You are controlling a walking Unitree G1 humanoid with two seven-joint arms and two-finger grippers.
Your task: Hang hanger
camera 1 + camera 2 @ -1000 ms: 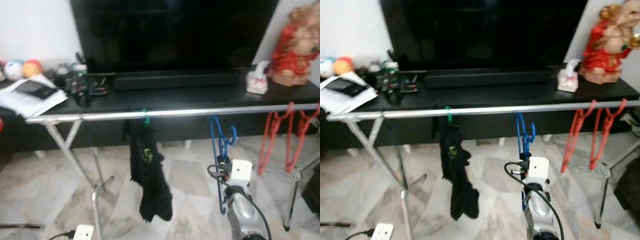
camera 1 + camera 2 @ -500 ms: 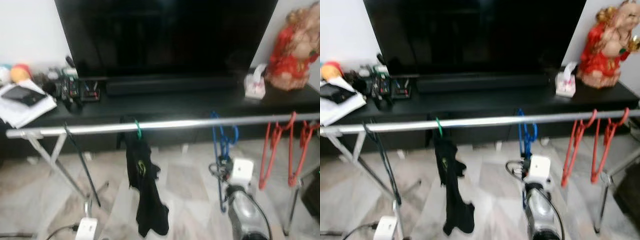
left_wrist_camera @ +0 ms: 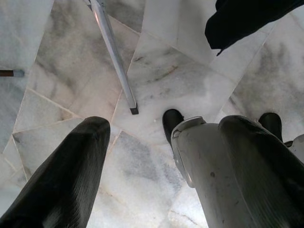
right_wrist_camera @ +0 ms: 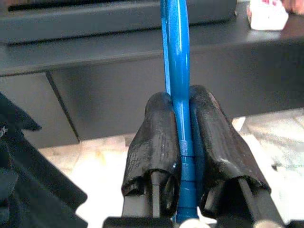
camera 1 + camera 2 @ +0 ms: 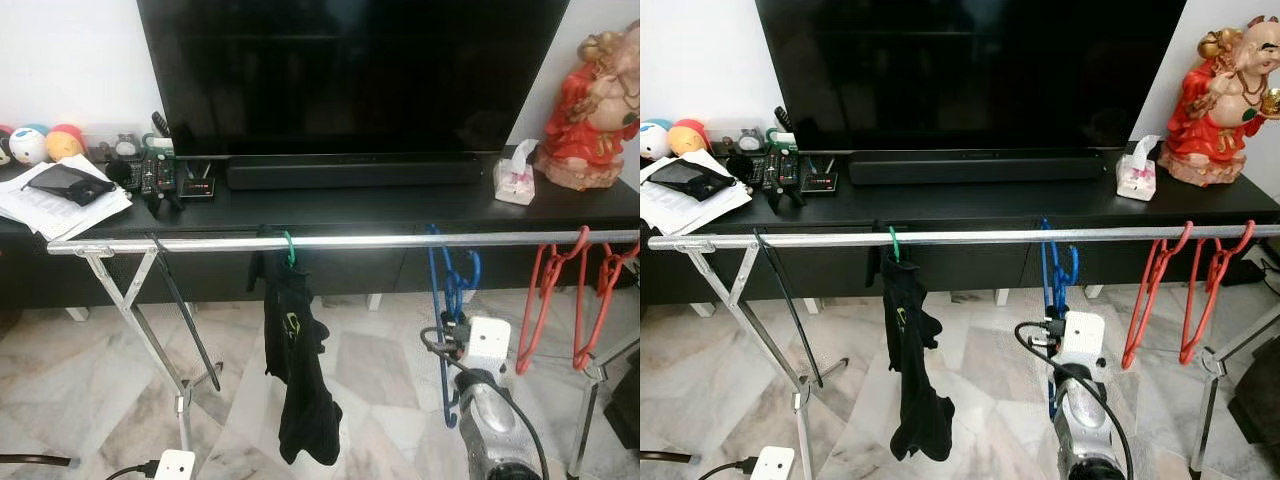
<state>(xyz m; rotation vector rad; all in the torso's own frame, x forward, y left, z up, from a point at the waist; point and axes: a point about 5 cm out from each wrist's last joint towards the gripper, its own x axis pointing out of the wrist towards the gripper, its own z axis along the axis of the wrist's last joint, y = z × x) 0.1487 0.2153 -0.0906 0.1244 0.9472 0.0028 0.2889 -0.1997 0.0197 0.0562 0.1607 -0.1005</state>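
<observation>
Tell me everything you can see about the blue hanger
The blue hanger looks like glossy plastic, thin and rod-like. Its hook is still below the metal rail, between the black garment and the red hangers, and it is held upright. The right gripper is clamped on its shaft, fingers on either side.

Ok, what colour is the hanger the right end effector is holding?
Blue: the hanger sits clamped in the right end effector, clearest in the right wrist view.

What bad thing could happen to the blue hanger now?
The right pincer is shut on the blue hanger, whose hook is not yet over the silver rail. Pulling away before letting go might drag the hook off. The hanger could also swing and bump the red hangers or the black cloth hanging nearby.
</observation>
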